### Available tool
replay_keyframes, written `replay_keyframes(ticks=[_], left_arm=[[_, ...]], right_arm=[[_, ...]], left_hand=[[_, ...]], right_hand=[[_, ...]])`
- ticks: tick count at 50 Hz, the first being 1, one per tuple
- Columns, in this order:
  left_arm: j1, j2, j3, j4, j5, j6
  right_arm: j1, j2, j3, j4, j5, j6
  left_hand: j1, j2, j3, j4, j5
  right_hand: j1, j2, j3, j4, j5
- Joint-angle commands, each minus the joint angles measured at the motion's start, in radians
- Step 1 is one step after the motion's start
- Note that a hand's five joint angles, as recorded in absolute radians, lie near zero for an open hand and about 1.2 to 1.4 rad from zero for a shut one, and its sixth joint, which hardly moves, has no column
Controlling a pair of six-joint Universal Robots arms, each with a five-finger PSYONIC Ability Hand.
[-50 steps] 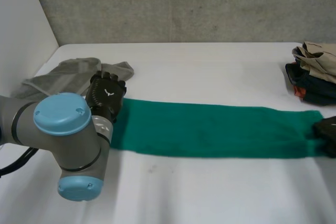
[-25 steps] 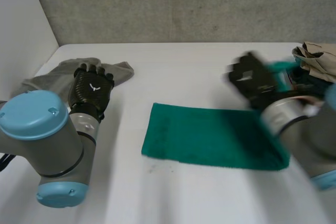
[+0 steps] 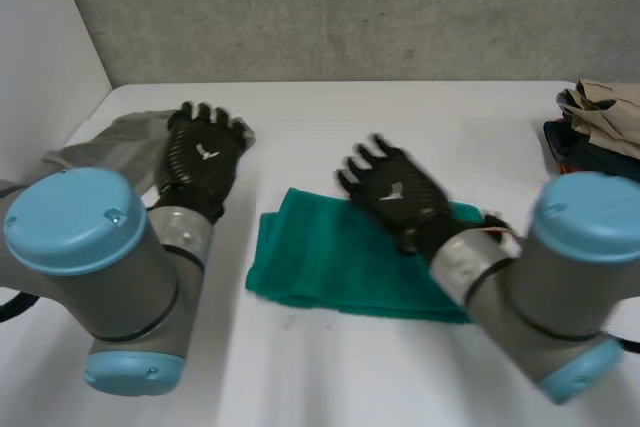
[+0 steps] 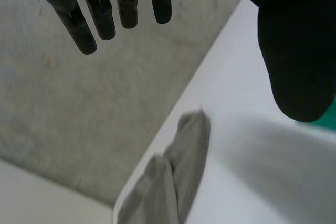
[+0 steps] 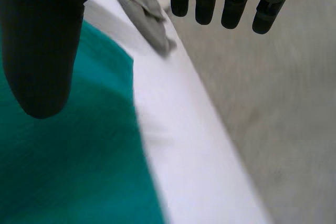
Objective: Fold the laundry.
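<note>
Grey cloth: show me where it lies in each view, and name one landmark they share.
Head view: grey cloth at the table's far left corner, partly behind the left hand.
Left wrist view: beyond the left hand, along the table's edge by the wall.
Right wrist view: past the green cloth, at the table's far edge.
Shared landmark: the wall.

The right hand (image 3: 398, 192) hides part of the green towel (image 3: 310, 262).

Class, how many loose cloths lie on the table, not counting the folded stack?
2. The green cloth lies mid-table, partly beneath the right hand; the grey cloth lies at the far left corner. The arms may hide others.
</note>
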Motion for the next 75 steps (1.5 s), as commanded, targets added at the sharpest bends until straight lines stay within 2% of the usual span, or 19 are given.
replay_keyframes(ticks=[1, 7, 12, 17, 21, 28, 30, 33, 37, 38, 39, 40, 42, 46, 51, 56, 62, 70, 75], left_arm=[[-0.084, -0.040, 0.074, 0.000, 0.014, -0.013], [-0.124, -0.091, 0.103, -0.002, 0.012, -0.013], [-0.122, -0.092, 0.085, -0.005, 0.012, -0.018], [-0.111, -0.075, 0.045, -0.008, 0.015, -0.018], [-0.078, -0.043, 0.017, -0.010, 0.014, -0.018], [-0.019, 0.011, -0.021, -0.010, 0.011, -0.025], [-0.010, 0.023, -0.029, -0.010, 0.011, -0.035], [0.022, 0.038, -0.047, -0.014, 0.008, -0.082], [0.024, 0.047, -0.052, -0.019, 0.008, -0.128], [0.024, 0.047, -0.053, -0.023, 0.008, -0.136], [0.022, 0.047, -0.055, -0.026, 0.008, -0.143], [0.019, 0.047, -0.055, -0.029, 0.008, -0.157], [0.017, 0.047, -0.054, -0.033, 0.008, -0.168], [-0.010, 0.046, -0.034, -0.031, 0.008, -0.199], [-0.084, 0.032, 0.037, -0.033, 0.009, -0.257], [-0.169, -0.038, 0.116, -0.036, 0.011, -0.320], [-0.220, -0.169, 0.218, -0.094, 0.009, -0.344], [-0.213, -0.322, 0.328, -0.359, -0.020, -0.363], [-0.197, -0.331, 0.318, -0.399, -0.038, -0.375]], right_arm=[[-0.183, -0.069, 0.104, 0.293, 0.015, 0.242], [-0.293, -0.051, 0.161, 0.313, 0.030, 0.126], [-0.313, 0.023, 0.124, 0.293, 0.096, 0.023], [-0.300, 0.022, 0.055, 0.244, 0.229, -0.017], [-0.263, 0.020, -0.005, 0.236, 0.277, -0.034], [0.024, 0.020, -0.127, 0.184, 0.249, -0.046], [0.074, 0.026, -0.127, 0.146, 0.214, -0.064], [0.189, 0.075, -0.097, 0.040, 0.060, -0.162], [0.243, 0.152, -0.097, 0.012, -0.013, -0.226], [0.243, 0.161, -0.100, 0.015, -0.007, -0.229], [0.242, 0.170, -0.103, 0.018, 0.010, -0.224], [0.242, 0.169, -0.103, 0.020, 0.022, -0.218], [0.240, 0.163, -0.101, 0.021, 0.045, -0.187], [0.211, 0.105, -0.094, 0.020, 0.071, -0.008], [0.041, -0.064, -0.075, 0.043, 0.077, 0.381], [-0.043, -0.067, -0.123, 0.239, 0.047, 0.605], [-0.060, 0.067, -0.219, 0.376, 0.033, 0.620], [-0.076, 0.253, -0.348, 0.481, 0.011, 0.614], [-0.073, 0.324, -0.377, 0.523, 0.030, 0.494]], left_hand=[[-0.022, -0.025, -0.033, -0.028, -0.048], [-0.022, -0.025, -0.033, -0.028, -0.048], [-0.022, -0.025, -0.033, -0.028, -0.048], [-0.022, -0.025, -0.033, -0.028, -0.048], [-0.022, -0.025, -0.033, -0.028, -0.048], [-0.022, -0.025, -0.033, -0.028, -0.048], [-0.022, -0.025, -0.033, -0.028, -0.048], [-0.022, -0.025, -0.033, -0.028, -0.048], [-0.022, -0.025, -0.033, -0.028, -0.048], [-0.022, -0.025, -0.033, -0.028, -0.048], [-0.022, -0.025, -0.033, -0.028, -0.048], [-0.022, -0.025, -0.033, -0.028, -0.048], [-0.022, -0.025, -0.033, -0.028, -0.048], [-0.022, -0.025, -0.033, -0.028, -0.048], [-0.022, -0.025, -0.033, -0.028, -0.048], [-0.022, -0.025, -0.033, -0.028, -0.048], [-0.022, -0.025, -0.033, -0.028, -0.048], [-0.021, -0.024, -0.032, -0.028, -0.047], [-0.018, -0.021, -0.029, -0.025, -0.044]], right_hand=[[-0.063, -0.041, -0.038, -0.035, -0.048], [0.119, 0.142, 0.145, 0.148, 0.135], [1.016, 1.038, 1.042, 1.044, 1.031], [1.158, 1.181, 1.184, 1.187, 1.174], [1.158, 1.181, 1.184, 1.187, 1.174], [1.158, 1.181, 1.184, 1.187, 1.174], [1.158, 1.181, 1.184, 1.187, 1.174], [1.158, 1.181, 1.184, 1.187, 1.174], [1.158, 1.181, 1.184, 1.187, 1.174], [1.084, 1.106, 1.110, 1.112, 1.099], [0.592, 0.614, 0.618, 0.620, 0.607], [0.293, 0.316, 0.319, 0.322, 0.309], [-0.063, -0.041, -0.038, -0.035, -0.048], [-0.063, -0.041, -0.038, -0.035, -0.048], [-0.063, -0.041, -0.038, -0.035, -0.048], [-0.063, -0.041, -0.038, -0.035, -0.048], [-0.063, -0.041, -0.038, -0.035, -0.048], [-0.063, -0.041, -0.038, -0.035, -0.048], [-0.063, -0.041, -0.038, -0.035, -0.048]])
